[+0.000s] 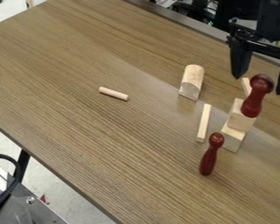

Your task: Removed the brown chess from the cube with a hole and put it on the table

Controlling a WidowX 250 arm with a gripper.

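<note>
At the right, a brown chess piece (254, 98) stands upright on a light wooden block stack; its foot meets the upper block (239, 119), which rests on a lower block (232, 137). Any hole in the upper block is hidden. My gripper (260, 81) hangs at the upper right with its two fingers spread wide, one on the left of the chess piece's round head and one on the right. Whether it is above or behind the head is hard to tell. No contact shows. The wooden table (107, 140) lies below.
A second brown chess piece (209, 155) is just left of and nearer than the stack. A thin wooden stick (204, 123) lies beside the stack, with a rounded wooden block (192, 81) farther back. A small dowel (113, 93) lies left of centre. Another light wooden piece (246, 86) is behind the stack.
</note>
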